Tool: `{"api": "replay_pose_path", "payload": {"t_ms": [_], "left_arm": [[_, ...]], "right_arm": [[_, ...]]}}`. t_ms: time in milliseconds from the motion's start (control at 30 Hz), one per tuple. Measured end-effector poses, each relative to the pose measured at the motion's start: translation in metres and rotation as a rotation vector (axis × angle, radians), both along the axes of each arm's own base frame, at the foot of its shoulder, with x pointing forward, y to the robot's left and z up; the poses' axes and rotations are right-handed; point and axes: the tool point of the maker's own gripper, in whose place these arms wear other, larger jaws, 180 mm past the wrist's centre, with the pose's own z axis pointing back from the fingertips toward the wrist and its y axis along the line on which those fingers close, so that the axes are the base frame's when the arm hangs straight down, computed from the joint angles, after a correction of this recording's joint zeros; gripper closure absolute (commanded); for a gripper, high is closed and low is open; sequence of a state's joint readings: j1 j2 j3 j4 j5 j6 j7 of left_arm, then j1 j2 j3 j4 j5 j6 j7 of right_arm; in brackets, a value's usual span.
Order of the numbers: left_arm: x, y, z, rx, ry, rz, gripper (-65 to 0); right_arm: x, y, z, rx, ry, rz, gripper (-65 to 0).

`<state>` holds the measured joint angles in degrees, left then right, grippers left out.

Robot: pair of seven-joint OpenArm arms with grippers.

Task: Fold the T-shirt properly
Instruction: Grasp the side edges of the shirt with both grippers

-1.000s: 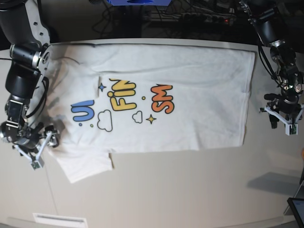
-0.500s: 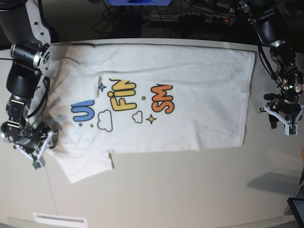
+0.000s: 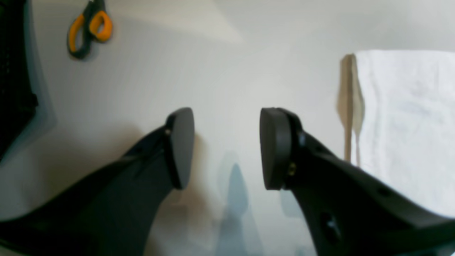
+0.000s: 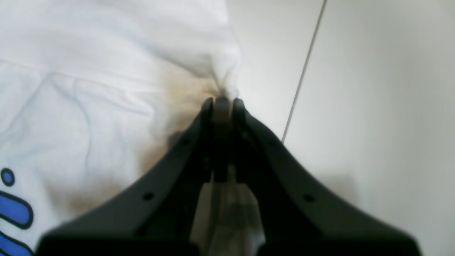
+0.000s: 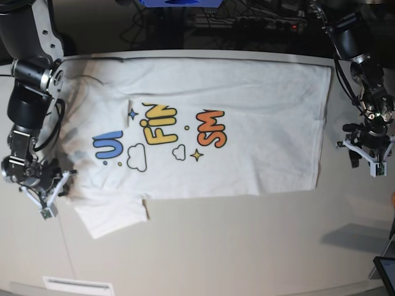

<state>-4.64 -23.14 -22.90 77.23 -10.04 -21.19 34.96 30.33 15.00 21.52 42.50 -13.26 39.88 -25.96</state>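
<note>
Your right end effector [image 4: 223, 103] pinches the T-shirt [image 5: 210, 123] at its shoulder edge; the left end effector [image 3: 227, 147] hangs spread over the bench [image 3: 220, 71]. Expect light, limp cloth; grip hems and corners.

We see the white T-shirt [image 5: 234, 117] spread print-up across the desk [image 5: 247, 246], hem to the right. Its front shows blue, yellow and orange letters with clouds and stars. One sleeve lies at near left, its neighbouring edge bunched upward.

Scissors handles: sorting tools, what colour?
Orange, on black scissors; the left wrist view shows them best.
</note>
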Motion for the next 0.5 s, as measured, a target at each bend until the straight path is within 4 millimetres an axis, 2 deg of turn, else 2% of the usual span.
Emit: {"api": "replay_pose_path", "payload": {"t_ms": [100, 167, 367, 500], "left_arm": [[0.005, 0.0, -0.019, -0.066, 0.066, 0.01, -39.0], [0.006, -0.002, -0.029, -0.098, 0.113, 0.008, -39.1], [0.019, -0.02, -0.031, -0.14, 0.094, -0.011, -40.1], [0.046, -0.046, -0.033, -0.202, 0.084, -0.096, -43.7]], "right_arm": [[0.0, 0.0, 0.0, 0.0, 0.0, 0.0, -0.3], [0.0, 0.0, 0.0, 0.0, 0.0, 0.0, -0.3], [0.0, 0.0, 0.0, -0.001, 0.001, 0.001, -0.3], [0.0, 0.001, 0.0, -0.001, 0.001, 0.002, -0.3]]}}
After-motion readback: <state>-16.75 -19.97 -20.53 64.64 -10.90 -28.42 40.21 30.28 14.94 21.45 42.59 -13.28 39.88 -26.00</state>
